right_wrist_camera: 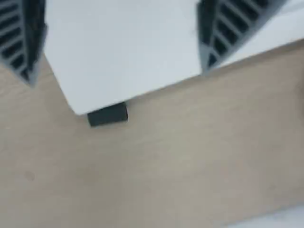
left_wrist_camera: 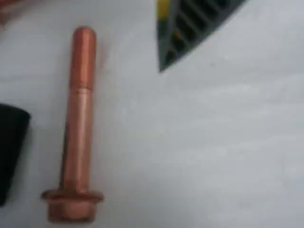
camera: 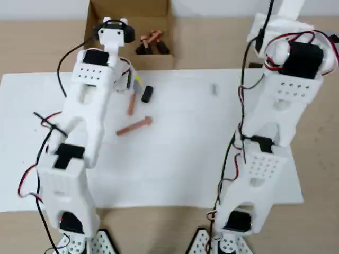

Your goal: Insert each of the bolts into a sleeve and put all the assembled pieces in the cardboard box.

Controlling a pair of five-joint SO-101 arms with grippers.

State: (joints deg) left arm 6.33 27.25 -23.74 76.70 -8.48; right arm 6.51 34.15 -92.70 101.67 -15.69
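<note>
Right hand [right_wrist_camera: 118,76] wide open, empty, above white sheet [right_wrist_camera: 123,28] corner

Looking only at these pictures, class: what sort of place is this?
Probably a robotics workbench: two white arms side by side, a white sheet over a wooden table, loose bolts near a cardboard box.

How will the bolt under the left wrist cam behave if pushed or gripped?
Pushed sideways, the bolt probably rolls on its round, smooth shank; the wider flanged head should curve its path. It looks like solid metal, so likely stiff and heavy for its size.
</note>
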